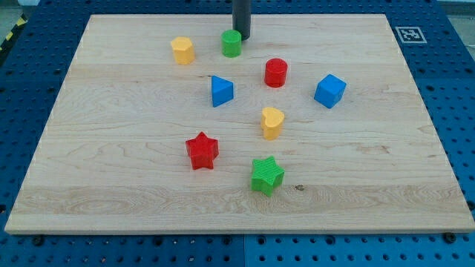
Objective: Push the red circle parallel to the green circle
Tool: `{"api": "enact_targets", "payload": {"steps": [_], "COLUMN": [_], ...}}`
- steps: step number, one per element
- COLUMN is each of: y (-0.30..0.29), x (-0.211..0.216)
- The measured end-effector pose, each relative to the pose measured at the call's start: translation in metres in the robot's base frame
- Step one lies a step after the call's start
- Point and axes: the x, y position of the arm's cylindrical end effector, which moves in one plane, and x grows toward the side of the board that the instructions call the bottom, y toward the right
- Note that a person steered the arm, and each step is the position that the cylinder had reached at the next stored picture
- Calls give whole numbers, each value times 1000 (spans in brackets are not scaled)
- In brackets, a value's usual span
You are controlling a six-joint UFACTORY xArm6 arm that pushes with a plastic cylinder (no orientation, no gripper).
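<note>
The red circle (276,73) stands on the wooden board, right of centre in the upper half of the view. The green circle (231,43) stands up and to the left of it, near the board's top edge. My tip (242,37) comes down from the view's top and rests just to the right of the green circle, close to or touching it. The tip is up and left of the red circle, clearly apart from it.
A yellow hexagon-like block (182,50) is left of the green circle. A blue triangle (221,91), a blue cube (330,90), a yellow heart (272,122), a red star (202,150) and a green star (266,175) lie lower down. The board (111,185) sits on a blue pegboard.
</note>
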Motion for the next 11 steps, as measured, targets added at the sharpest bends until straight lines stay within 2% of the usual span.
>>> {"api": "enact_targets", "payload": {"steps": [3,5,6,7,9,11], "y": [-10,84,111,111,117,67], "x": [29,42,88,95,138,168]}}
